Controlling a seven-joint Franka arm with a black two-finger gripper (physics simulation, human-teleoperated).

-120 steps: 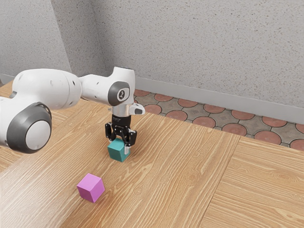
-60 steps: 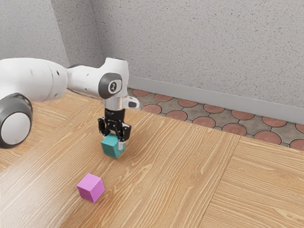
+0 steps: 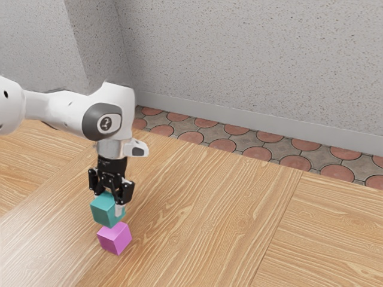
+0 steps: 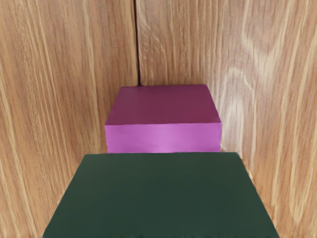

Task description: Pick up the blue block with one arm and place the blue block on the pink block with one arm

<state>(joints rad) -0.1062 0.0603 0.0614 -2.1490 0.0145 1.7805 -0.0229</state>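
Clamping the blue block (image 3: pixel 105 210) from two sides in the black gripper (image 3: pixel 109 197), at the near left of the wooden table (image 3: pixel 227 203). Pressing one finger (image 3: pixel 123 194) against the block's right face and the other against its left face, as seen in the exterior view. Holding the block, teal-tinted in this light, level and clear of the wood, directly over the pink block (image 3: pixel 114 237). Hanging a clear gap above the pink block, not touching it.

Reaching in from the exterior view's left with the white arm (image 3: pixel 66 110), and pointing the hand straight down at the tabletop. Leaving the pink block flat on the wood close to the table's near edge, offset slightly to the right of the held block.

Looking down from the wrist camera past the dark, shaded side of the blue block (image 4: pixel 158 198) just under the hand, and taking in the pink block (image 4: pixel 163 121) right beyond it, squared up edge to edge. Showing the table's wood grain (image 4: pixel 59 74) on either side of the two blocks, plus a plank seam running away from the pink block's far edge.

Backing onto a grey speckled wall (image 3: pixel 251 54), with a strip of round reddish floor tiles (image 3: pixel 269 152) lying between the table's far edge and that wall.
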